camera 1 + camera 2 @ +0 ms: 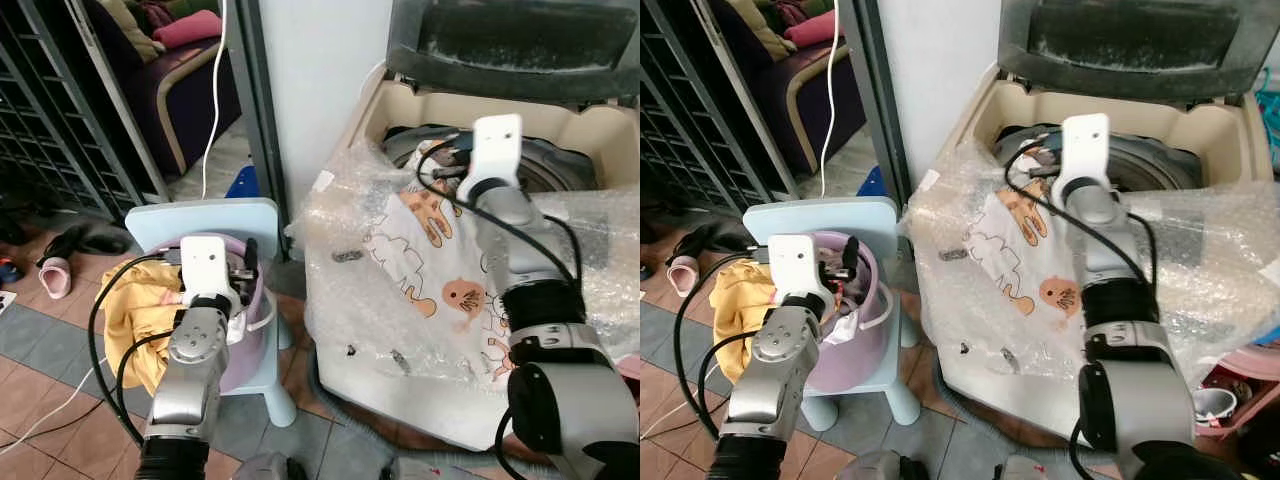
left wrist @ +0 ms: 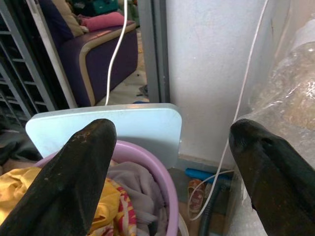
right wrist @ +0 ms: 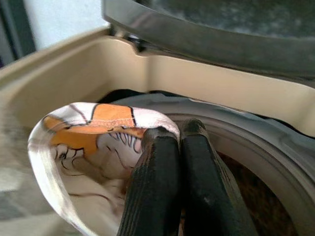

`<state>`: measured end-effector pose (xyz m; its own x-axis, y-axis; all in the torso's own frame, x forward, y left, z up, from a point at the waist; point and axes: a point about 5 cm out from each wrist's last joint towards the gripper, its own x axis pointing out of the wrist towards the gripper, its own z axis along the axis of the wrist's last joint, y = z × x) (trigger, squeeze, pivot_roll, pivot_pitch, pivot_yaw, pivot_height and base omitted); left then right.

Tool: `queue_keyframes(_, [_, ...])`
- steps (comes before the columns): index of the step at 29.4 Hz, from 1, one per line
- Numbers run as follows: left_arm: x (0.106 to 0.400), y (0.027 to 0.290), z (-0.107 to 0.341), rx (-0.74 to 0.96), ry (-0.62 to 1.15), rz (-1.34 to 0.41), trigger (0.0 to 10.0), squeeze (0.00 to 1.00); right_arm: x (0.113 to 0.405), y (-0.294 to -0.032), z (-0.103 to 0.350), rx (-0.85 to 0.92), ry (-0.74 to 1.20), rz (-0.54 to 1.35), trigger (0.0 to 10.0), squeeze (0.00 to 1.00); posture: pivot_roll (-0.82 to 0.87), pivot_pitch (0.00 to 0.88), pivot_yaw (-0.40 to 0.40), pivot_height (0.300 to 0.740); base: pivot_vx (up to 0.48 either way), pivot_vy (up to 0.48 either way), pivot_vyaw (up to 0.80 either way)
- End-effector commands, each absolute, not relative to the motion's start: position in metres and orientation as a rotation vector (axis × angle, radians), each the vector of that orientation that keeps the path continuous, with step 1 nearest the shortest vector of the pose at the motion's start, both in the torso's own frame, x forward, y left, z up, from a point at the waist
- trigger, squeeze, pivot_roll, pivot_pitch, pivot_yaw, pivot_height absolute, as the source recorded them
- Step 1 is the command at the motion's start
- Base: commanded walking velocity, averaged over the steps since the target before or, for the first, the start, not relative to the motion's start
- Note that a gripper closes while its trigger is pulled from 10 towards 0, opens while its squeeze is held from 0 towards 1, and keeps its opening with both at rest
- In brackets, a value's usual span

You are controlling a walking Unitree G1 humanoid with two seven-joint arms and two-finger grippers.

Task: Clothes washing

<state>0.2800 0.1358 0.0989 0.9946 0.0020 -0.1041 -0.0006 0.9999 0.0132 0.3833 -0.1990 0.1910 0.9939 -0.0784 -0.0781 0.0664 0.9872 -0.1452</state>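
A white cloth with orange animal prints [image 1: 440,265] hangs down the front of the top-loading washing machine [image 1: 420,110], over bubble wrap. My right gripper [image 3: 178,142] is shut on the cloth's top edge [image 3: 106,115], held at the rim of the drum [image 1: 545,165]. Lower left, my left gripper [image 2: 172,162] stands open above a purple laundry basket [image 2: 162,172] holding yellow [image 1: 140,305] and other clothes. The basket sits on a light blue child's chair [image 1: 200,222].
Bubble wrap [image 1: 350,290] covers the washer's front. The washer lid [image 1: 520,45] stands open behind. A white cable [image 1: 215,90] hangs by the wall. A purple armchair [image 1: 175,90] and a metal grille [image 1: 45,130] stand at the left; shoes [image 1: 60,260] lie on the tiled floor.
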Motion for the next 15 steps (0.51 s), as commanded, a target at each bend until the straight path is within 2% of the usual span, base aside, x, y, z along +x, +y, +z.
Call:
queue_keyframes(1, [0.281, 0.137, 0.099, 0.03, 0.112, -0.001, 10.0, 0.0, 0.381, -0.198, 0.187, -0.137, 0.11, -0.067, 10.0, 0.0, -0.07, 0.0, 0.091, 0.74, 0.0, 0.0, 0.0])
queue_keyframes(7, [0.28, 0.141, 0.102, 0.037, 0.097, 0.015, 10.0, 0.0, 0.371, -0.196, 0.195, -0.256, 0.07, 0.072, 10.0, 0.0, -0.05, 0.002, 0.085, 0.74, 0.0, 0.0, 0.0])
queue_keyframes(12, [0.278, 0.143, 0.099, 0.041, 0.117, 0.014, 10.0, 0.0, 0.364, -0.209, 0.208, -0.42, 0.034, 0.274, 10.0, 0.0, -0.06, 0.006, 0.086, 0.74, 0.0, 0.0, 0.0])
queue_keyframes(13, [0.279, 0.143, 0.098, 0.042, 0.124, 0.006, 10.0, 0.0, 0.362, -0.214, 0.206, -0.47, 0.058, 0.298, 10.0, 0.51, -0.06, 0.006, 0.086, 0.74, 0.0, 0.0, 0.0])
queue_keyframes(15, [0.279, 0.142, 0.098, 0.044, 0.126, 0.0, 10.0, 0.0, 0.362, -0.22, 0.204, -0.498, 0.086, 0.283, 10.0, 0.51, -0.06, 0.006, 0.086, 0.74, 0.0, 0.0, 0.0])
